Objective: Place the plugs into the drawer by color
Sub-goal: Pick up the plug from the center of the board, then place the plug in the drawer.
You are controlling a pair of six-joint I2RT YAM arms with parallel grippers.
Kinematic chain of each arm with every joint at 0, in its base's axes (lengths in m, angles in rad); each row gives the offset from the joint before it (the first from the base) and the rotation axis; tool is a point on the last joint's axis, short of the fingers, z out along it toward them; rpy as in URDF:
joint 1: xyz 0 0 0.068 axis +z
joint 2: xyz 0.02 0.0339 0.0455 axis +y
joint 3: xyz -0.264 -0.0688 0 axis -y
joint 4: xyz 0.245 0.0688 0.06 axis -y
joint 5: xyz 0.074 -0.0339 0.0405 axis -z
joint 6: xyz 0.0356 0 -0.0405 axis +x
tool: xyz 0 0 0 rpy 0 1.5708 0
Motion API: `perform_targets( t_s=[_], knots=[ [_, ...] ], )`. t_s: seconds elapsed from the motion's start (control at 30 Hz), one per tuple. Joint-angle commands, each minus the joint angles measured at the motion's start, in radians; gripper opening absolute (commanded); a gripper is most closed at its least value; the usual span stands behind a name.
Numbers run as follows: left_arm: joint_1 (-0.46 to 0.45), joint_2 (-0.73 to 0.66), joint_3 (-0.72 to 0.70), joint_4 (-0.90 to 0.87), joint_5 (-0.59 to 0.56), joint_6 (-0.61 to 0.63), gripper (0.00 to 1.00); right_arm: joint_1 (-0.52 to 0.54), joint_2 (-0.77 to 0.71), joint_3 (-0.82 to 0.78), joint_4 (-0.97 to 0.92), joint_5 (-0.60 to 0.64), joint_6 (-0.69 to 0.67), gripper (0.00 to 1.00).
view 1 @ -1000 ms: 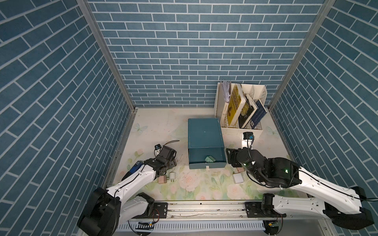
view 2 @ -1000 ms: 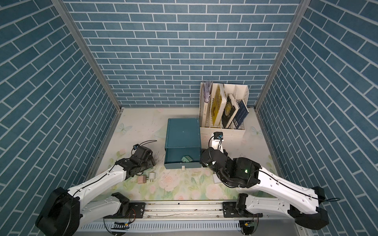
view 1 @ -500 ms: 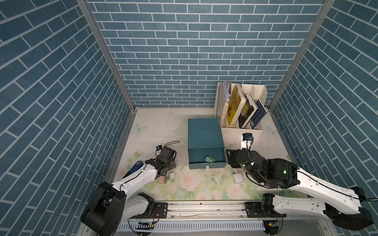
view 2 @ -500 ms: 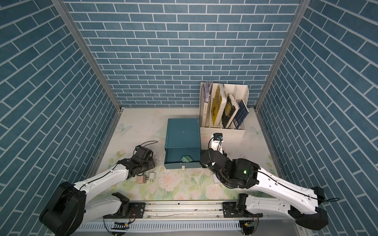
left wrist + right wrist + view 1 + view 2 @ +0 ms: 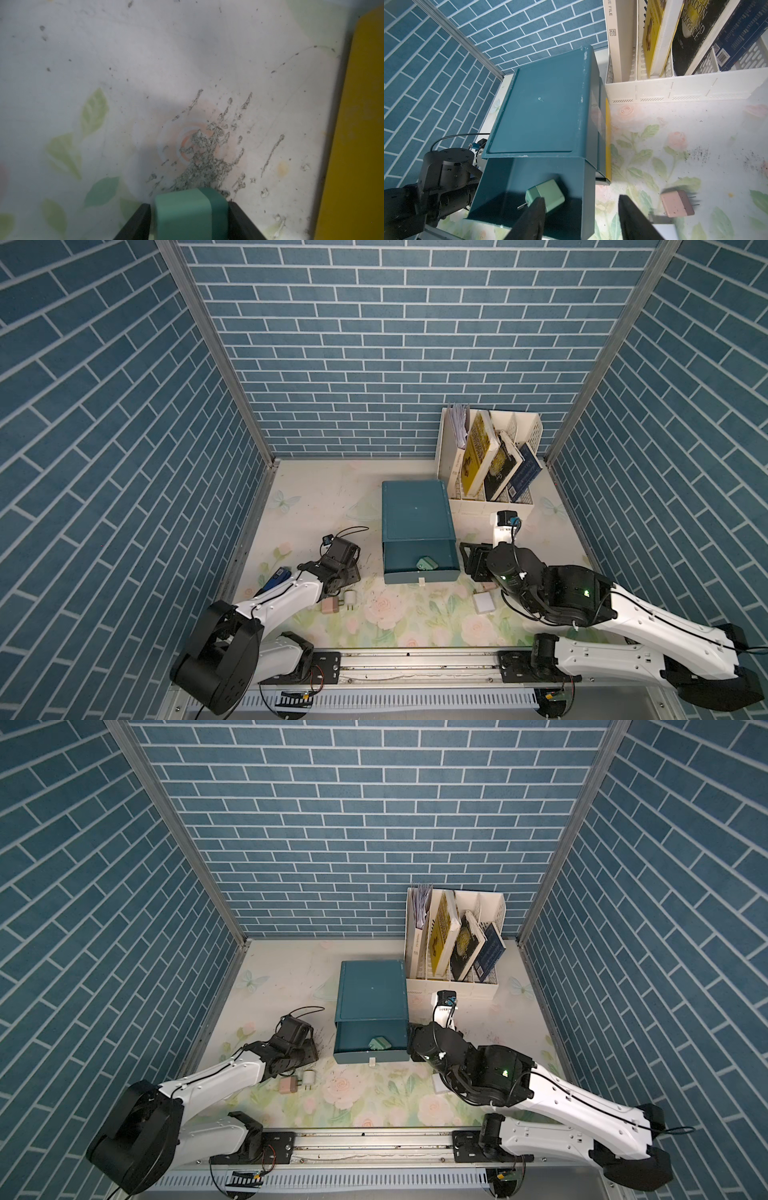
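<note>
The dark teal drawer [image 5: 415, 514] [image 5: 372, 990] [image 5: 542, 112] has its top drawer pulled out, with one mint green plug [image 5: 427, 563] [image 5: 545, 195] lying in it. Left of the chest, low over the table, my left gripper [image 5: 353, 574] [image 5: 189, 207] is shut on a second mint green plug [image 5: 187, 214]. A pink plug [image 5: 330, 606] and a white plug [image 5: 350, 597] lie beside that arm. My right gripper [image 5: 467, 560] [image 5: 581, 207] is open, its jaws either side of the open drawer's right wall. Another pink plug [image 5: 677, 202] and white plug [image 5: 483, 602] lie beside it.
A white slatted book rack [image 5: 490, 464] with several books stands behind the chest on the right. A yellow strip [image 5: 608, 135] runs along the chest's lower side. The floral table surface [image 5: 197, 158] is scuffed in front of the left gripper. Brick walls close in three sides.
The left jaws have closed around the mint green plug. Both arms have stayed almost where they were.
</note>
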Motion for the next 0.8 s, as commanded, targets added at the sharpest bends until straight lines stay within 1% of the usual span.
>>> perform_targets(
  t_s=[0.0,0.03,0.17,0.27,0.33,0.4,0.5,0.57,0.63,0.7,0.77],
  knots=[
    [0.004,0.026,-0.013,-0.021,0.004,0.021,0.60,0.002,-0.019,-0.016,0.019,-0.005,-0.017,0.58],
    [0.005,0.028,-0.013,-0.018,0.001,0.022,0.54,0.002,-0.024,-0.023,0.022,-0.004,-0.019,0.58],
    [0.005,-0.013,0.014,-0.062,-0.011,0.017,0.23,0.002,-0.040,-0.040,0.025,-0.006,-0.010,0.56],
    [0.004,-0.095,0.100,-0.150,-0.064,0.032,0.10,0.003,-0.048,-0.053,0.044,-0.014,-0.030,0.55],
    [0.004,-0.169,0.184,-0.222,-0.096,0.047,0.04,0.003,-0.049,-0.055,0.058,-0.023,-0.040,0.55],
    [0.004,-0.242,0.286,-0.284,-0.112,0.067,0.00,0.004,-0.048,-0.054,0.078,-0.038,-0.063,0.55],
    [-0.005,-0.338,0.447,-0.319,-0.088,0.110,0.00,0.004,-0.047,-0.058,0.101,-0.044,-0.087,0.54],
    [-0.017,-0.375,0.537,-0.303,-0.009,0.137,0.00,0.004,-0.045,-0.051,0.104,-0.038,-0.089,0.54],
    [-0.044,-0.395,0.589,-0.261,0.088,0.143,0.00,0.004,-0.043,-0.042,0.108,-0.039,-0.098,0.54],
    [-0.108,-0.411,0.599,-0.193,0.178,0.141,0.00,0.004,-0.046,-0.043,0.099,-0.026,-0.107,0.54],
    [-0.204,-0.403,0.587,-0.124,0.248,0.136,0.00,0.003,-0.049,-0.041,0.073,-0.009,-0.102,0.54]
  ],
)
